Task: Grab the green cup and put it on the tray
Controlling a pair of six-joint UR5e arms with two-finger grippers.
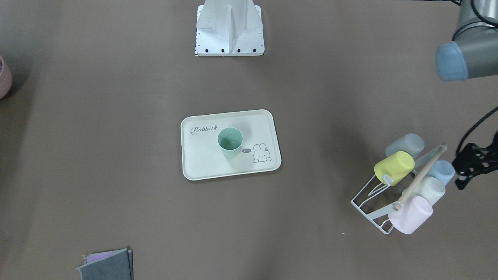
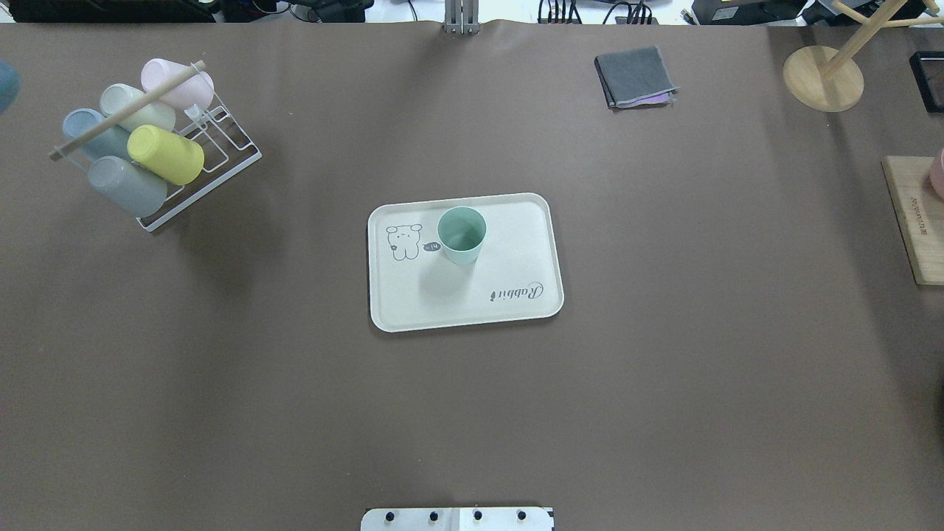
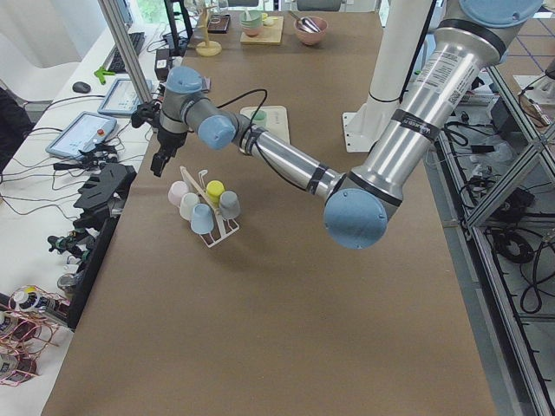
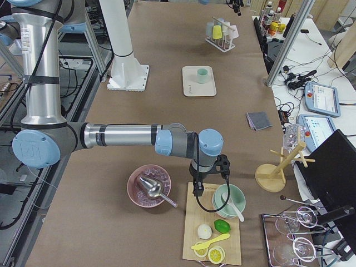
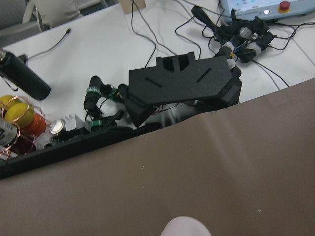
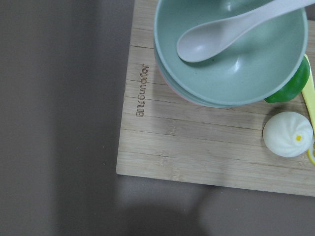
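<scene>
The green cup (image 1: 230, 142) stands upright on the cream tray (image 1: 202, 165) at the table's middle, next to the bunny drawing; both also show in the overhead view, cup (image 2: 462, 236) and tray (image 2: 413, 304). No gripper touches them. My left gripper (image 3: 160, 163) hangs far off, above the table's edge beyond the cup rack (image 3: 212, 227); I cannot tell if it is open. My right gripper (image 4: 197, 189) hangs over a wooden board (image 4: 214, 233) at the other end; its jaws do not show clearly.
The white wire rack (image 2: 221, 151) holds a yellow cup (image 2: 166, 153) and several pale cups. A folded grey cloth (image 2: 634, 75) lies at the far side. The board (image 6: 197, 147) carries stacked bowls (image 6: 231, 64) with a spoon. A pink bowl (image 4: 149, 186) sits beside it.
</scene>
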